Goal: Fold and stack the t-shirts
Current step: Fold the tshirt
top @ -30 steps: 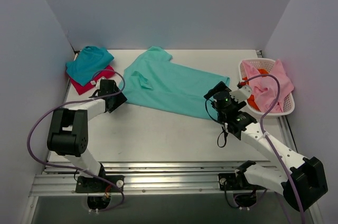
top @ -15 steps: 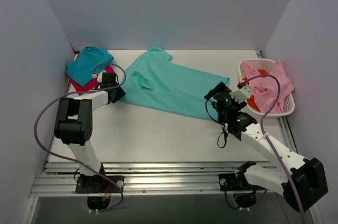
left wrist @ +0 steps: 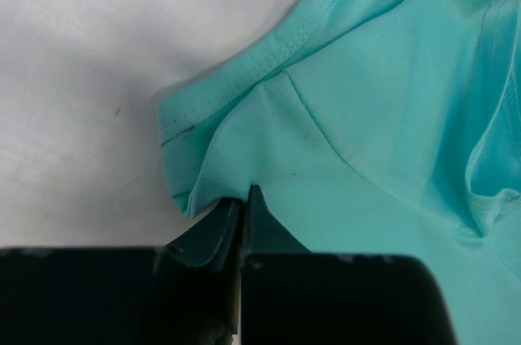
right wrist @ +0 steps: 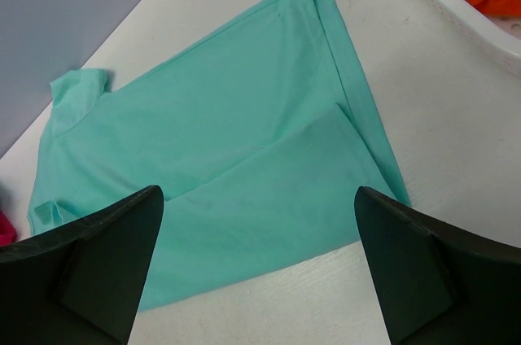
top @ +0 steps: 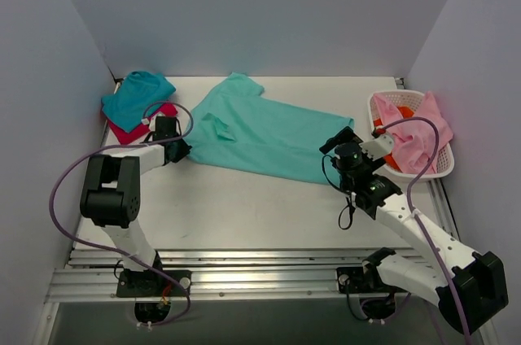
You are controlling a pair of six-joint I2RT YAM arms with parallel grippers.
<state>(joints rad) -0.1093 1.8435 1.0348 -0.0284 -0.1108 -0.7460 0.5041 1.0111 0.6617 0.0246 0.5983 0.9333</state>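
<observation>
The left gripper is pinching a hemmed corner, likely a sleeve, of the mint-green t-shirt at centre left of the top view. Its jaws are closed tight on a thin fold of cloth. The shirt is lying spread across the middle of the worktop. The right gripper is hovering over the shirt's lower-right corner, with its jaws standing wide apart and holding nothing.

The fold probably needs 2 anchored corners, so the right jaws should be closing on that corner before either arm lifts. The lift should be low and even, because the left pinch looks shallow.

At upper left, the teal t-shirt is sitting on the magenta-red t-shirt, close to the left arm. At right, the white basket is holding pink cloth and orange cloth just beside the right arm's path.
</observation>
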